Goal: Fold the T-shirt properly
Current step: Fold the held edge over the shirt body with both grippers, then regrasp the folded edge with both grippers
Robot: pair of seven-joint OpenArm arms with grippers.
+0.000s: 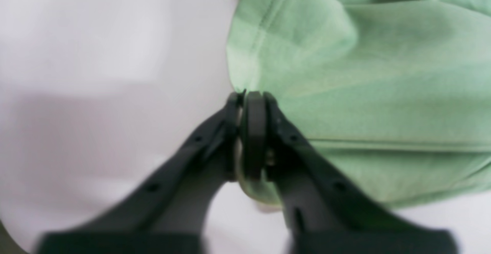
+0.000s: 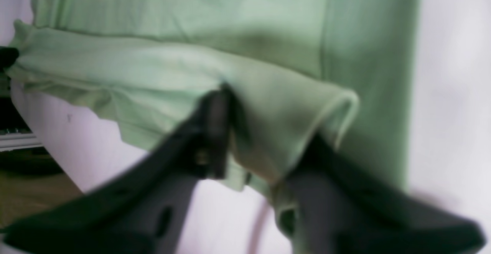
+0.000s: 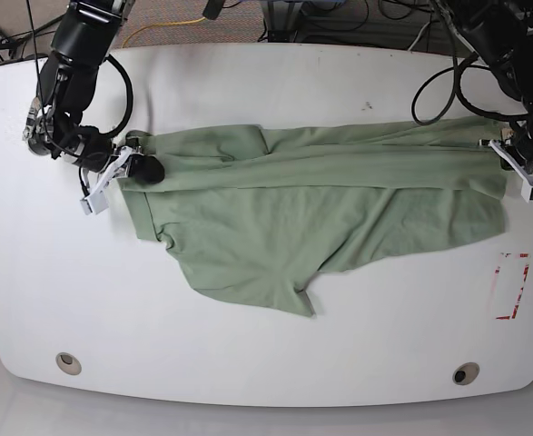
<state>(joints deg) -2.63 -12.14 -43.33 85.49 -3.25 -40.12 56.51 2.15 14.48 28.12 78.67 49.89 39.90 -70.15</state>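
Note:
The pale sage-green T-shirt (image 3: 320, 209) lies stretched sideways across the white table (image 3: 248, 345), with a long fold drawn along its far edge. My left gripper (image 1: 251, 94) is shut on the edge of the T-shirt (image 1: 364, 73); in the base view it (image 3: 520, 168) is at the shirt's right end. My right gripper (image 2: 268, 119) has its fingers apart, with a fold of the T-shirt (image 2: 172, 27) between them and draped over one finger. One black finger (image 2: 216, 112) shows. In the base view it (image 3: 143, 168) is at the shirt's left end.
A red-marked rectangle (image 3: 511, 286) is on the table at the right, near the shirt. Two round holes (image 3: 66, 363) (image 3: 466, 373) sit near the front edge. Cables (image 3: 339, 14) lie behind the table's far edge.

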